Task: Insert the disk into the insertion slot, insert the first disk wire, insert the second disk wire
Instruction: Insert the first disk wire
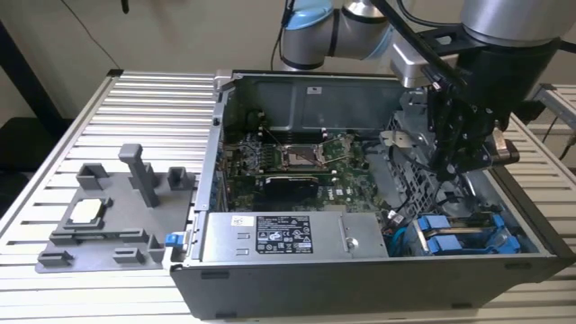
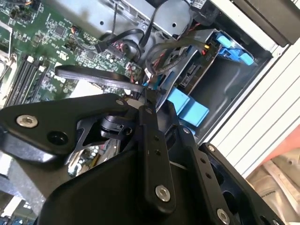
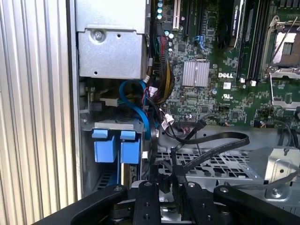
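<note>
Jaws are still part open at a black flat disk wire (image 3: 220, 140) – the gripper (image 3: 171, 177) is at one end, not holding it yet, and the rest is looping out over the perforated drive cage (image 3: 220, 164) towards the motherboard (image 3: 225, 61). In the second wrist view the gripper (image 2: 146, 96) is showing the same part-open jaws, with the wire trailing off flat from the fingertips. The disk (image 1: 454, 241) is already sitting in the insertion slot (image 1: 468, 226), blue frame tabs facing up, in the case corner on the exterior view's right, beside the power-supply box (image 1: 288, 236). From the gripper (image 1: 450, 169) in the exterior view, the disk is lying below and a bit nearer the camera; I'm judging its long axis to be running roughly with the case's near wall, though most of the body is hidden in the bay. In the first wrist view the blue tabs are showing just off to one side of the fingers, near but apart, with a blue cable (image 3: 138, 112) and a bundle of thin leads hanging between them and the board – that's the clutter to watch. Open room is tight: cage wall on one side, case wall (image 1: 531, 216) on the other. I can't tell from here where the disk's socket is facing.
</note>
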Action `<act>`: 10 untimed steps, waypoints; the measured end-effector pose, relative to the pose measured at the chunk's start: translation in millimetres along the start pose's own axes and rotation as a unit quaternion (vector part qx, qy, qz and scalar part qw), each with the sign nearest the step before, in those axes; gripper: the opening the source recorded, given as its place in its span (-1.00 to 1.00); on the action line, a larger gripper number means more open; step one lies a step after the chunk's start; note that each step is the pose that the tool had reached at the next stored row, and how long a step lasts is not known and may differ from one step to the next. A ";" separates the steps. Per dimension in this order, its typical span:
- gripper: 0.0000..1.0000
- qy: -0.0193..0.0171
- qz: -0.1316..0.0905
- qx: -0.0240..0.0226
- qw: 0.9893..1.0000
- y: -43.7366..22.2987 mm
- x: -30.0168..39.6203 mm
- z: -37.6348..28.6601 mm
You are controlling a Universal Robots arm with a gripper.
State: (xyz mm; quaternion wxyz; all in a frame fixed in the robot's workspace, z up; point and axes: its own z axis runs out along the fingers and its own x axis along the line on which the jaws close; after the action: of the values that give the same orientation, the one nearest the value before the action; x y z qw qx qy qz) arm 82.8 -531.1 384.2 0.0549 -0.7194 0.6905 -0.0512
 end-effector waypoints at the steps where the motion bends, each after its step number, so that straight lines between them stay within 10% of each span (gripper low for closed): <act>1: -0.47 0.000 0.000 0.000 1.000 0.0 0.0 0.0; 10: -0.64 0.001 0.000 0.000 1.000 0.6 -0.2 0.2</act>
State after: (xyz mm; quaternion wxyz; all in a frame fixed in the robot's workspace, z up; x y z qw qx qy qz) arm 82.3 -530.9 383.9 0.0541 -0.7194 0.6905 -0.0520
